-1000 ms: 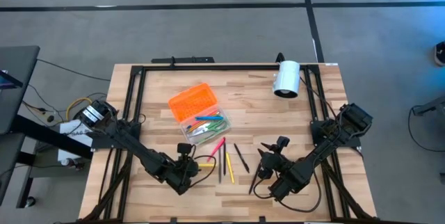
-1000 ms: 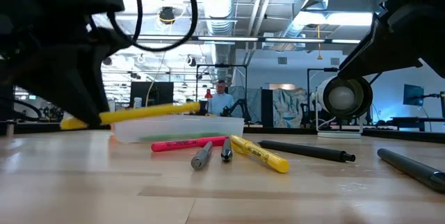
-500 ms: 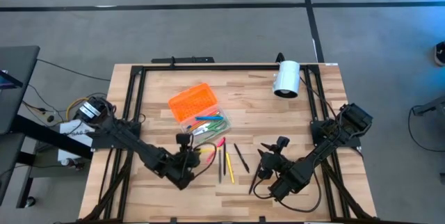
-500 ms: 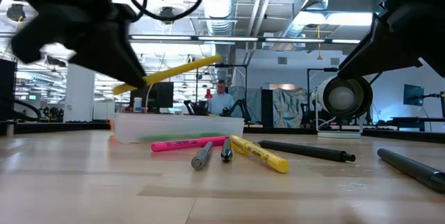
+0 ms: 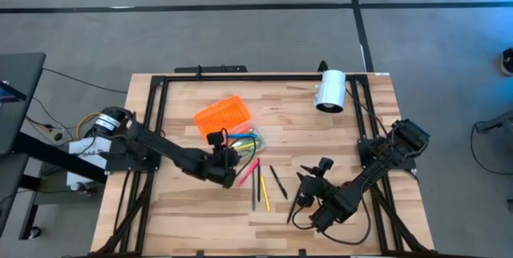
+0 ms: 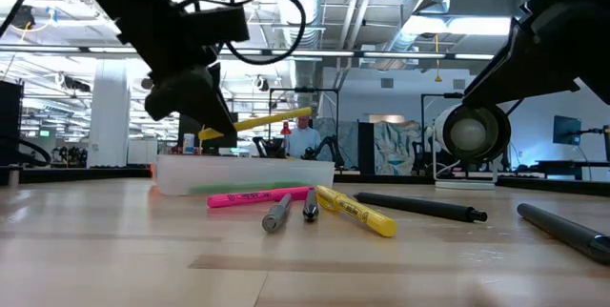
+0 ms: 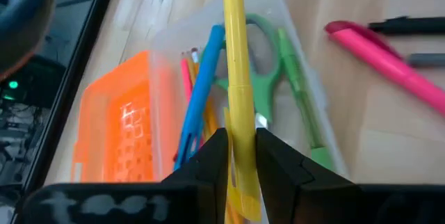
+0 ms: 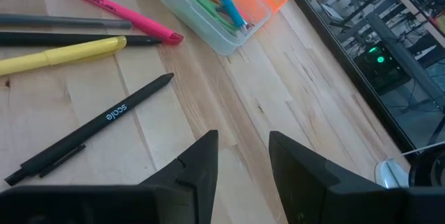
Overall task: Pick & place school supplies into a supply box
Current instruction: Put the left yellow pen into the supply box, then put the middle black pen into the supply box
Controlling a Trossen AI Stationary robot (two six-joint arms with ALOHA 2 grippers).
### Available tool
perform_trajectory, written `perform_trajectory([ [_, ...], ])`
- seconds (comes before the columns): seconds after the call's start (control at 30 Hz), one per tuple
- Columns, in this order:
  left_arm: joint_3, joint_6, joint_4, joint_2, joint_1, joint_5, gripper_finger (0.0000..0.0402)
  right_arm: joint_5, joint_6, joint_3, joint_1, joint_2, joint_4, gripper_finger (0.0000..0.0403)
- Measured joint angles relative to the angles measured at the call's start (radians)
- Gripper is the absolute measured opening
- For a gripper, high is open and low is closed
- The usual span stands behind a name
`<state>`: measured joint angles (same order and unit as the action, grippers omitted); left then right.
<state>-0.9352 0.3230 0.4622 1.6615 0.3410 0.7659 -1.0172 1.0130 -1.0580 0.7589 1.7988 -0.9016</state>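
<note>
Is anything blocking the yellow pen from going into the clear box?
Nothing visible blocks it. The left pincer holds the yellow pen right above the open clear box. The green scissors and other pens already lie flat inside.

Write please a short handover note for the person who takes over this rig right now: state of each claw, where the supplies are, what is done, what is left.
Left claw: shut on a yellow pen, held in the air over the clear box.
Right claw: open, empty, waiting low near the table's front right.
Done: green scissors, a blue pen and a few more pens lie in the box; its orange lid lies beside it.
Left: drop the yellow pen in, then pick up the pink highlighter, yellow highlighter, the grey and black pens from the table.
</note>
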Motion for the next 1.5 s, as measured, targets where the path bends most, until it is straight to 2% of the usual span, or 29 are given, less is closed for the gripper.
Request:
perform_trajectory([
  [0.3, 0.0, -0.002, 0.037, 0.0, -0.049, -0.047, 0.0056, 0.0, 0.0, 0.0, 0.0, 0.0, -0.001, 0.0122],
  [0.47, 0.0, 0.015, 0.05, 0.0, -0.049, -0.009, 0.0085, 0.0, 0.0, 0.0, 0.0, 0.0, -0.002, 0.0122],
  [0.7, 0.0, 0.019, 0.05, 0.0, -0.047, -0.008, 0.0134, 0.0, 0.0, 0.0, 0.0, 0.0, 0.005, 0.0122],
  [0.9, 0.0, 0.014, 0.05, -0.005, -0.005, 0.009, 0.0158, 0.003, -0.017, 0.0, -0.013, 0.0, 0.073, 0.0122],
  [1.0, 0.0, 0.014, 0.05, -0.028, 0.043, 0.013, 0.0159, 0.054, -0.112, 0.0, -0.037, 0.0, 0.176, 0.0122],
  [1.23, 0.0, 0.063, 0.064, -0.078, 0.225, 0.074, 0.0154, 0.259, -0.382, 0.0, -0.126, 0.0, 0.466, 0.0122],
  [1.4, 0.015, 0.179, 0.089, -0.079, 0.362, 0.138, 0.0154, 0.385, -0.41, 0.0, -0.19, 0.0, 0.525, 0.0122],
  [1.5, 0.038, 0.258, 0.09, -0.079, 0.437, 0.197, 0.0154, 0.449, -0.37, -0.001, -0.227, 0.006, 0.531, 0.0122],
])
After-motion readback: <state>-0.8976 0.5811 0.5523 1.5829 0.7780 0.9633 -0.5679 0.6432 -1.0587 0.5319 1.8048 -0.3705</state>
